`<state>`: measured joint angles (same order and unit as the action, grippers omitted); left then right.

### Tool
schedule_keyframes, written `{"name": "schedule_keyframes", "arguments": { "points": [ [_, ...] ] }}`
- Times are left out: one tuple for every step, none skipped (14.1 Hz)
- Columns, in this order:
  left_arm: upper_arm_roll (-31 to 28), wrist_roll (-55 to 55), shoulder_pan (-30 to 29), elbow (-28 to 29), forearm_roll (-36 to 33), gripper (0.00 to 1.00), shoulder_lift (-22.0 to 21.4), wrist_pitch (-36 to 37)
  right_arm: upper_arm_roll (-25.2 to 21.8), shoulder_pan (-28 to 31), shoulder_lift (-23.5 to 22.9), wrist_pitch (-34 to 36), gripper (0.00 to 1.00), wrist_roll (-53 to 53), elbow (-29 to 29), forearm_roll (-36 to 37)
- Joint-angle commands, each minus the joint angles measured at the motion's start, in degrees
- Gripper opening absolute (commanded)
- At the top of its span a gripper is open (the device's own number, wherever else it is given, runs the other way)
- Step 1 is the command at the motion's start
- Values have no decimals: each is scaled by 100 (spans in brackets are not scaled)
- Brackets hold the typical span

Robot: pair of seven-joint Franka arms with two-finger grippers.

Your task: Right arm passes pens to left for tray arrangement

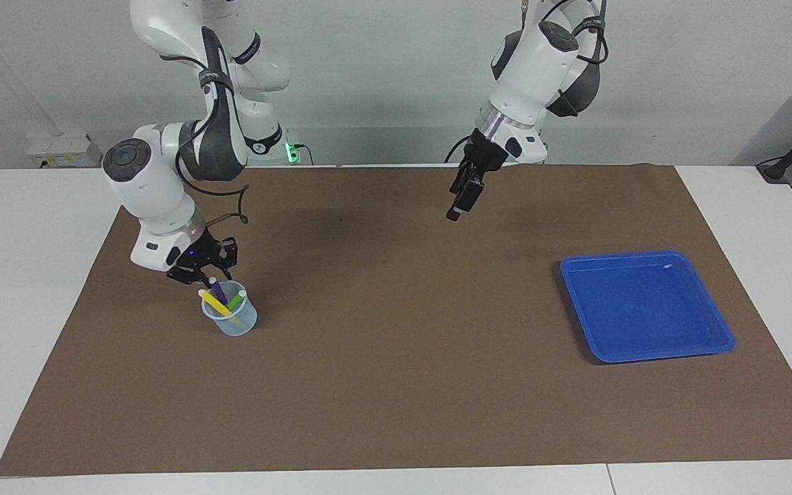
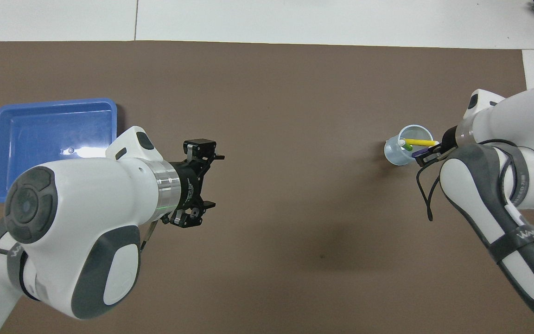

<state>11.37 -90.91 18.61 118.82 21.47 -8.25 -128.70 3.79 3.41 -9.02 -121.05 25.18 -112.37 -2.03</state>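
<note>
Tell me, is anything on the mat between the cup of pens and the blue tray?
Nothing visible. Bare brown mat runs from the cup holding the pens to the tray; the left gripper hangs above it.

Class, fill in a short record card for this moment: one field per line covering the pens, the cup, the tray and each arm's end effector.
pens: purple pen, green pen and yellow pen, all standing tilted in the cup
cup: on the brown mat, toward the right arm's end
tray: holds no pens, toward the left arm's end
right end effector: right at the purple pen's top, over the cup
left end effector: waits raised over bare mat, holding nothing
</note>
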Motion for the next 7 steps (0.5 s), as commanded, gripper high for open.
{"name": "schedule_keyframes", "arguments": {
  "points": [
    [-65,-41,90,203,112,100,-177,-129,34,54,-21,73,41,-189,31,247],
    [-65,-32,90,212,112,100,-177,-129,34,63,-21,90,40,-198,31,247],
    [-65,-32,90,212,112,100,-177,-129,42,72,-21,116,38,-198,40,247],
    [-65,-32,90,212,112,100,-177,-129,34,72,-21,117,36,-198,31,247],
    [-65,-32,90,212,112,100,-177,-129,34,72,-21,117,34,-198,31,247],
    [-65,-32,90,212,112,100,-177,-129,34,80,-21,125,34,-198,31,247],
    [-65,-32,90,212,112,100,-177,-129,34,89,-21,152,33,-198,31,247]
  ]
}}
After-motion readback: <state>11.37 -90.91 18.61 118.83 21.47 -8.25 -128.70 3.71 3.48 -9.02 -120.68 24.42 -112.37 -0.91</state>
